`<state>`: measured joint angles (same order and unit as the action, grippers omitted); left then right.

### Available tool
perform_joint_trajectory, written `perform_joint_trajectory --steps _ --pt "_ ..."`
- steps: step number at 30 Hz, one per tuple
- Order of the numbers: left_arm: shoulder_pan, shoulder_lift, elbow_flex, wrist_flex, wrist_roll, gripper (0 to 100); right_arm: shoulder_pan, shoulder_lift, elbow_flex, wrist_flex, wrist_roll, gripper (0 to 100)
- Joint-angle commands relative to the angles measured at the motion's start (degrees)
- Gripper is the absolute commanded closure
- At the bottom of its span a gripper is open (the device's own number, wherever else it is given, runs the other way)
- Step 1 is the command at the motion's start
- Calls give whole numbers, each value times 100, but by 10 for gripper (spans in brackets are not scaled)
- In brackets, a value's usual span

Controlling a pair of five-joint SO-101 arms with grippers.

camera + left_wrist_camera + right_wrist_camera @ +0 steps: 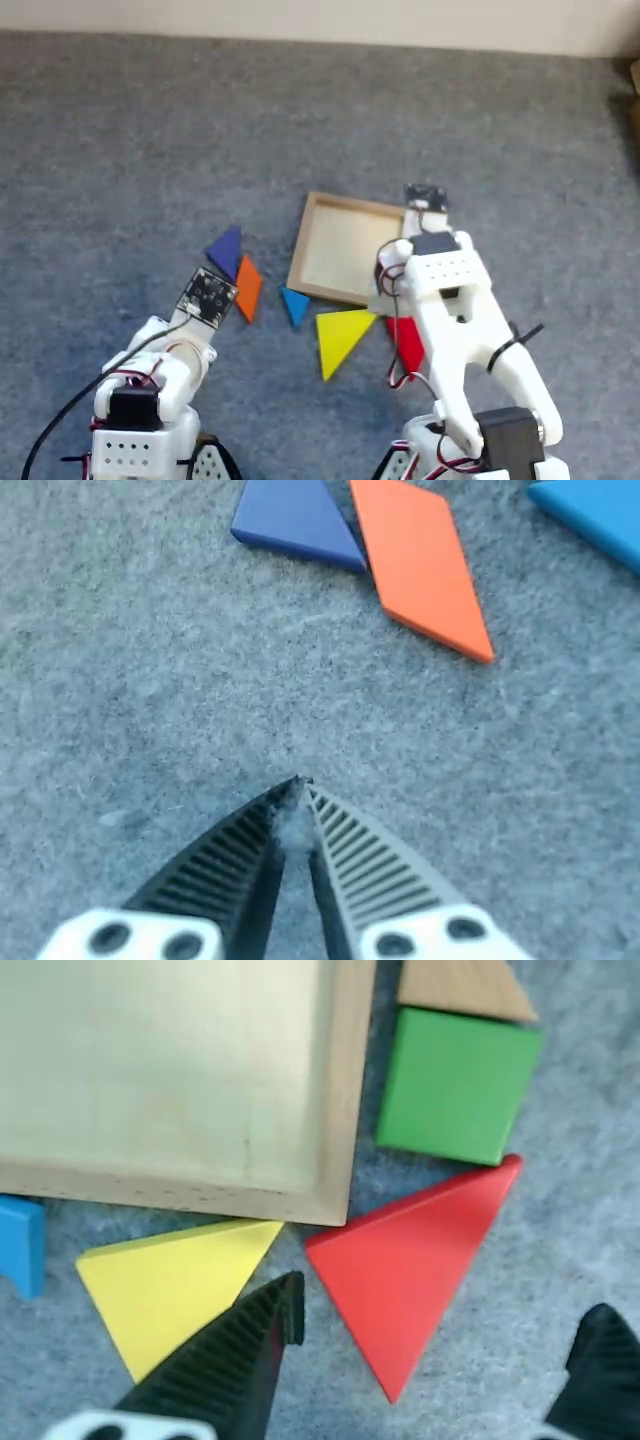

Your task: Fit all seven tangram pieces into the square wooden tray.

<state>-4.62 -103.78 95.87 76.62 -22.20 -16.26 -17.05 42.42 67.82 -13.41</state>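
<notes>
Noted right pincer (pixel 445 1305) spread wide and empty, straddling the flat red triangle piece (pixel 405 1260), on the grey table (pixel 600 1110) just beside a corner of the square light-wood tray (pixel 340 1110). Judged its long edge slanting from that pincer toward the flat green square piece (pixel 455 1085), so a wrist turn probably needed before closing. Logged left pincer (pixel 295 790) pressed together on nothing, well apart, by the flat orange parallelogram piece (pixel 420 565).

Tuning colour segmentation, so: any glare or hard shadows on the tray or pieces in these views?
High view: even light, no glare on the tray; the right arm covers part of the red triangle. Left wrist view: orange piece shows no hotspot. Right wrist view: tray floor evenly lit, a soft shadow between tray and green square.
</notes>
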Motion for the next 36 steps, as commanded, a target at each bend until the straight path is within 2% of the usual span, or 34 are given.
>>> perform_joint_trajectory --steps 1,9,16,24,29,36 --pt "-40 -127 127 18 -53 994 119 4 -356 -75 -79 598" --pt "-40 -127 127 18 -53 994 119 4 -356 -75 -97 598" --pt "-40 -127 127 18 -53 994 101 13 -365 -321 -738 597" --pt "-40 -127 127 18 -53 994 92 22 -163 -453 -765 596" --pt "-40 -127 127 18 -53 994 -48 22 312 -1112 -730 596" --pt "-40 -127 127 18 -53 994 -48 22 444 -1182 -721 596"
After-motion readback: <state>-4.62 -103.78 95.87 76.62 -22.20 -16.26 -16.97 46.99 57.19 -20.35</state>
